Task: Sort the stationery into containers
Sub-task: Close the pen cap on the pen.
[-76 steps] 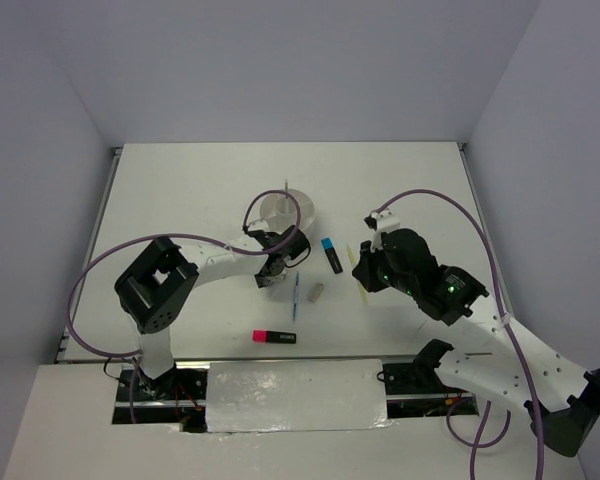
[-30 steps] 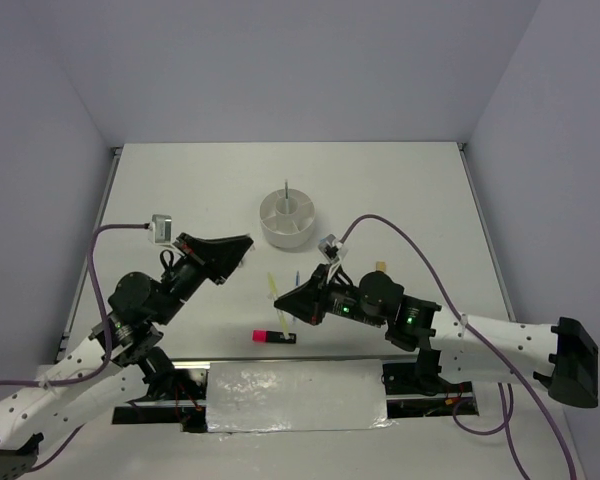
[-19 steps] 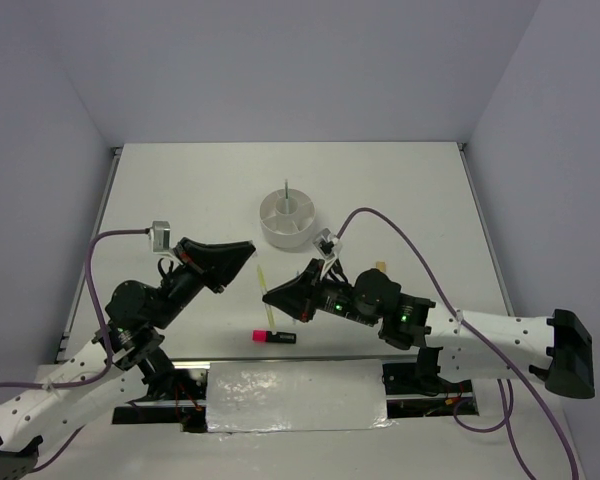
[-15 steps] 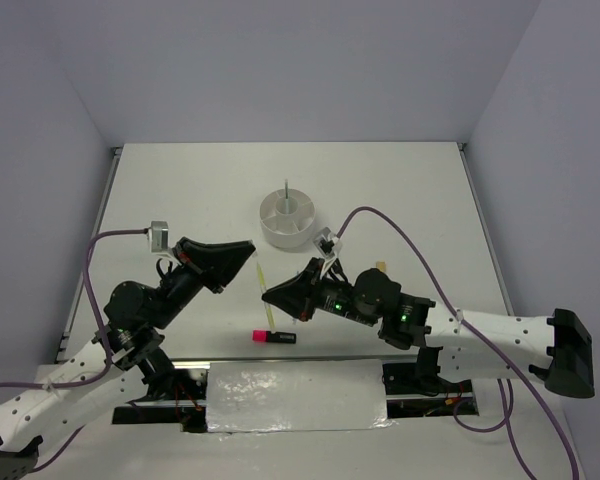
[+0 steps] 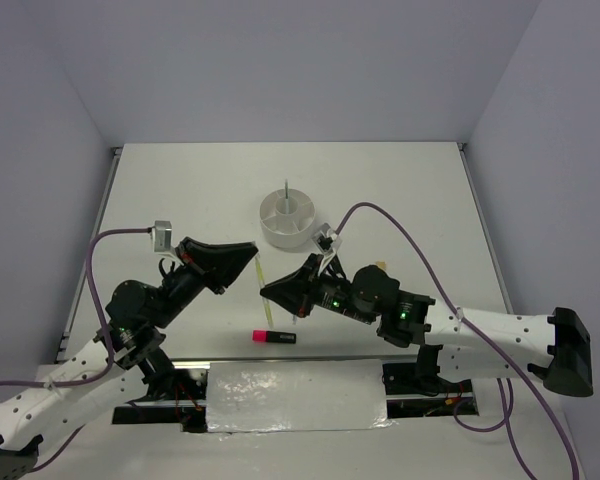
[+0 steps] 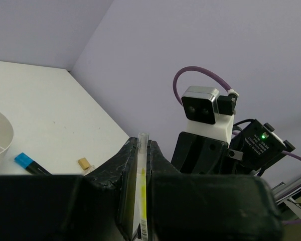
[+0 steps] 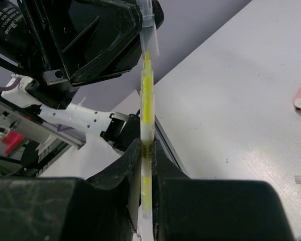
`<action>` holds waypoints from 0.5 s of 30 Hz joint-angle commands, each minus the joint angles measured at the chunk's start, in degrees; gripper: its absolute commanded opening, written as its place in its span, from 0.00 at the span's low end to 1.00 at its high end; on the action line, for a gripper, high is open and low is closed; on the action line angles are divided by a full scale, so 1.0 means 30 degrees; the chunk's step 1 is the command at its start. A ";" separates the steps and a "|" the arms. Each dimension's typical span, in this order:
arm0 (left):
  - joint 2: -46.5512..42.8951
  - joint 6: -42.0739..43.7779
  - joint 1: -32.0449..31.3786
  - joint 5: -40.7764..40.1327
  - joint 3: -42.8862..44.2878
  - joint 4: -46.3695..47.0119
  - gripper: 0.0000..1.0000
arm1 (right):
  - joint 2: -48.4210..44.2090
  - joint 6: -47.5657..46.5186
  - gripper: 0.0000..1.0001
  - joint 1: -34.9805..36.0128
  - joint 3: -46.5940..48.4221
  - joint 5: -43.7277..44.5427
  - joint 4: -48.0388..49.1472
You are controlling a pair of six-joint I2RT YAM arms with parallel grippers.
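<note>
Your right gripper [image 7: 145, 148] is pinched almost shut on the lower barrel of the yellow pen [image 7: 147, 95], holding it upright and clear of the table [image 5: 180, 190]. Your left gripper [image 6: 140, 156] now has the same pen's separate cap between its fingers. Its jaws are narrowed to a slit on either side of the clear cap [image 7: 149, 35]. How hard it bites you cannot tell from these views.

That is the change. A second ago the right gripper carried the pen alone, tilted, with the left gripper standing apart from it. Since then the two have come together, and over the last half second they barely shift. The pen hangs in the air between the two arms, over the near half of the table and short of the white divided cup [image 5: 285, 238].

This looks like fitting the cap onto the pen, not a placement. The pen is not yet sorted, and one gripper has to let go before the other can carry it to a compartment. The cap is still off the pen.

One thin pen [image 5: 286, 188] already stands in the cup. The pink-and-black highlighter [image 5: 274, 337] lies on the table near the arm bases. A blue-and-black highlighter [image 6: 32, 165] and a small tan eraser [image 6: 84, 163] lie closer to the cup.
</note>
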 commanded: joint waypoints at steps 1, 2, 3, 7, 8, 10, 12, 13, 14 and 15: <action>0.0055 0.0188 -0.0064 0.0255 0.0126 0.1352 0.02 | 0.0044 -0.0436 0.00 0.0193 0.0870 0.0318 0.0126; 0.0055 0.0130 -0.0064 0.0255 0.0126 0.1323 0.02 | 0.0015 -0.0465 0.00 0.0194 0.0899 0.0376 0.0068; 0.0055 0.0129 -0.0064 0.0255 0.0068 0.1351 0.02 | -0.0014 -0.0494 0.00 0.0194 0.0871 0.0406 0.0039; 0.0055 0.0129 -0.0064 0.0342 0.0126 0.1293 0.02 | -0.0044 -0.0611 0.00 0.0164 0.0958 0.0699 -0.0078; 0.0113 0.0129 -0.0064 0.0401 0.0126 0.1293 0.02 | -0.0073 -0.0641 0.00 0.0164 0.0929 0.0786 -0.0137; 0.0113 0.0158 -0.0064 0.0518 0.0243 0.1177 0.02 | -0.0103 -0.0758 0.00 0.0164 0.1016 0.0991 -0.0196; 0.0143 0.0217 -0.0064 0.0548 0.0330 0.1030 0.02 | -0.0190 -0.0904 0.00 0.0164 0.1191 0.1050 -0.0429; 0.0143 0.0304 -0.0064 0.0548 0.0331 0.0971 0.02 | -0.0190 -0.0963 0.00 0.0164 0.1251 0.1080 -0.0489; 0.0114 0.0305 -0.0064 0.0432 0.0302 0.0884 0.02 | -0.0248 -0.0992 0.00 0.0164 0.1280 0.1109 -0.0547; 0.0055 0.0334 -0.0064 0.0373 0.0273 0.0767 0.02 | -0.0307 -0.1022 0.00 0.0164 0.1280 0.1138 -0.0577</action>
